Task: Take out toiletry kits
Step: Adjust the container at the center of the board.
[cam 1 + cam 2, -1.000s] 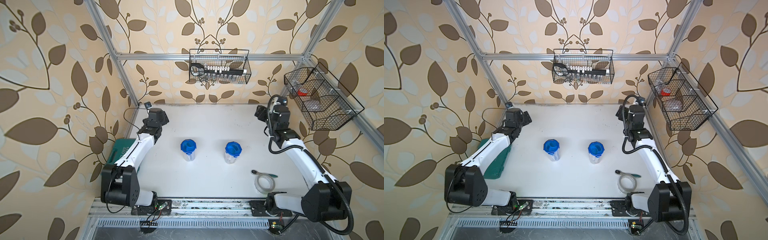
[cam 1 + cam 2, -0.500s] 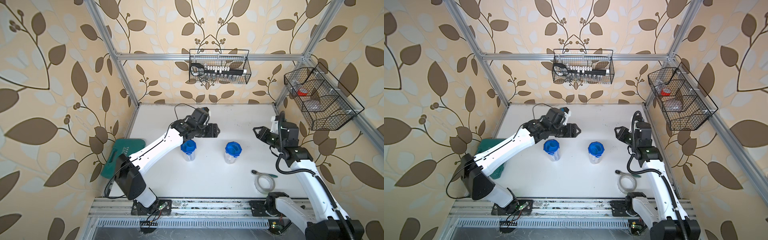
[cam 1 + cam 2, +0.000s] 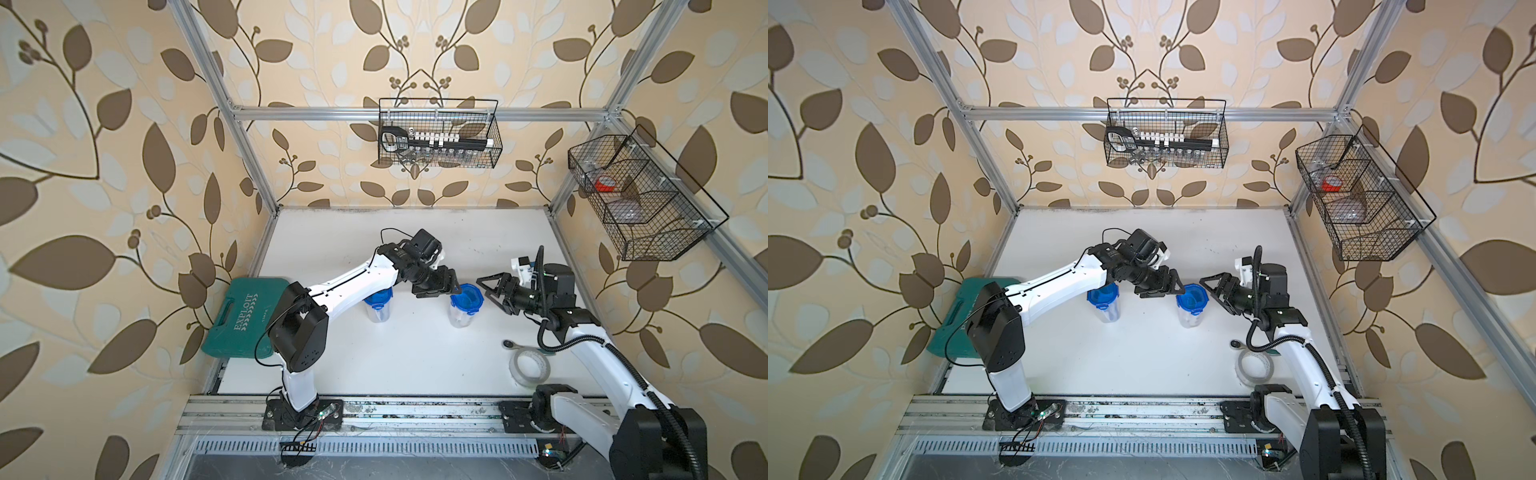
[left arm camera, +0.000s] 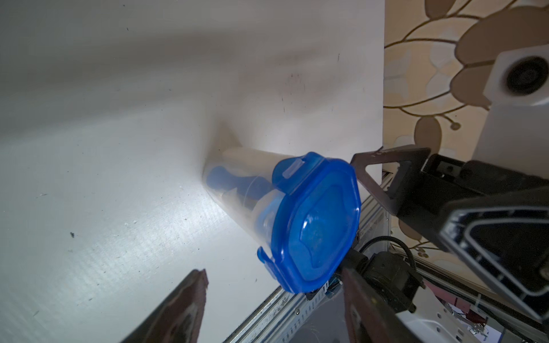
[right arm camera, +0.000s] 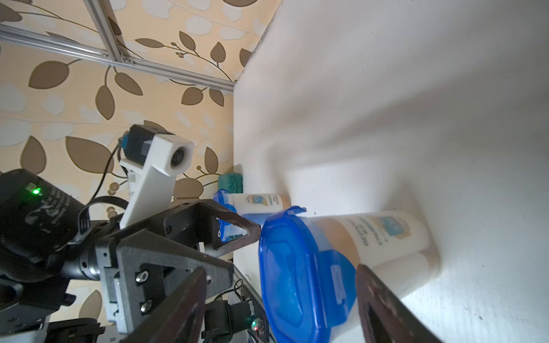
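Two clear jars with blue lids stand mid-table in both top views: the left jar (image 3: 378, 305) (image 3: 1104, 303) and the right jar (image 3: 465, 305) (image 3: 1191, 305). The toiletry kits are inside them: blue and white pieces (image 4: 231, 184) show through the right jar's wall in the left wrist view, labelled white bottles (image 5: 380, 231) in the right wrist view. My left gripper (image 3: 446, 286) (image 4: 273, 271) is open at the left rim of the right jar's lid (image 4: 315, 222). My right gripper (image 3: 486, 289) (image 5: 282, 268) is open on the jar's right, its fingers just short of the lid (image 5: 291, 267).
A green tool case (image 3: 245, 316) lies at the table's left edge. A roll of clear tape (image 3: 530, 368) and a small ratchet tool (image 3: 508, 344) lie at the front right. Wire baskets hang on the back wall (image 3: 438, 137) and the right wall (image 3: 640, 199).
Both arms have swung in from the back corners to the right jar. The left arm now reaches across above the left jar; the right gripper has dropped beside the lid.
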